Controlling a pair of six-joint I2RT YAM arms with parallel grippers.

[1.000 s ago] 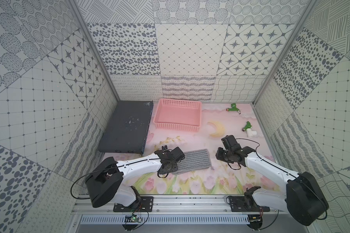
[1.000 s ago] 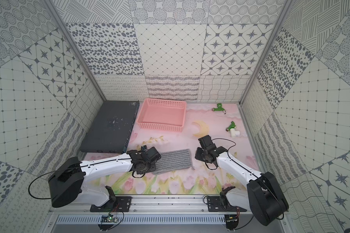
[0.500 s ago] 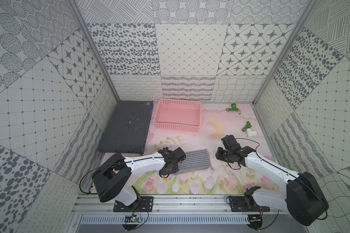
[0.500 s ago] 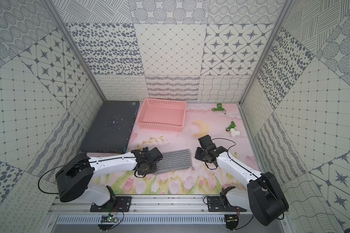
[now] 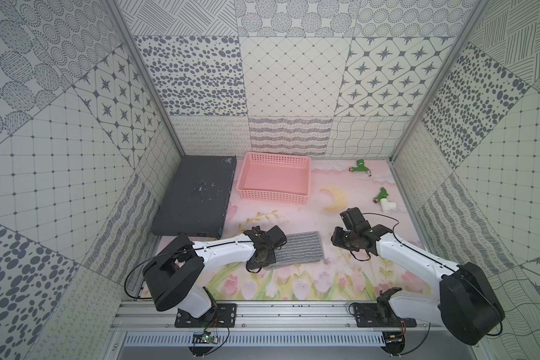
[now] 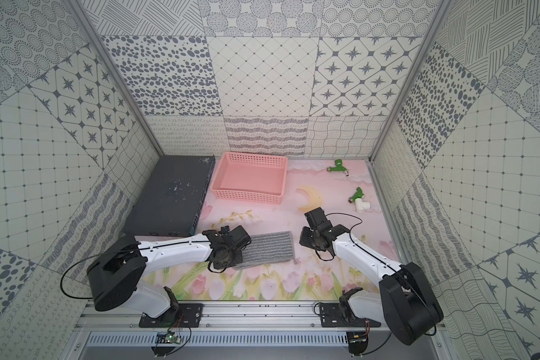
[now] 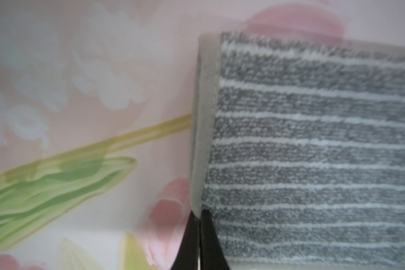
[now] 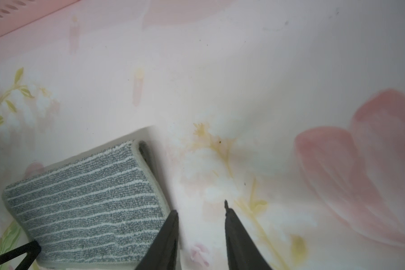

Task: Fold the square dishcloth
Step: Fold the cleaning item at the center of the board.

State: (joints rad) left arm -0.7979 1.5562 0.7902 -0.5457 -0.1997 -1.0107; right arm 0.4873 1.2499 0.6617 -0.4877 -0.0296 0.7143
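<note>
Already halved, the cloth (image 5: 296, 251) needs another fold; left pincer (image 7: 198, 218) pinches its hem, right pincer (image 8: 200, 208) gapes empty.

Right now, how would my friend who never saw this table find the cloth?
Start at the pink basket at the back of the flowery table. Come toward the front, and the dishcloth lies between the two robot arms, with the left gripper pinching its edge. It is the only soft grey thing with thin white stripes; the dark box is hard and plain.
</note>
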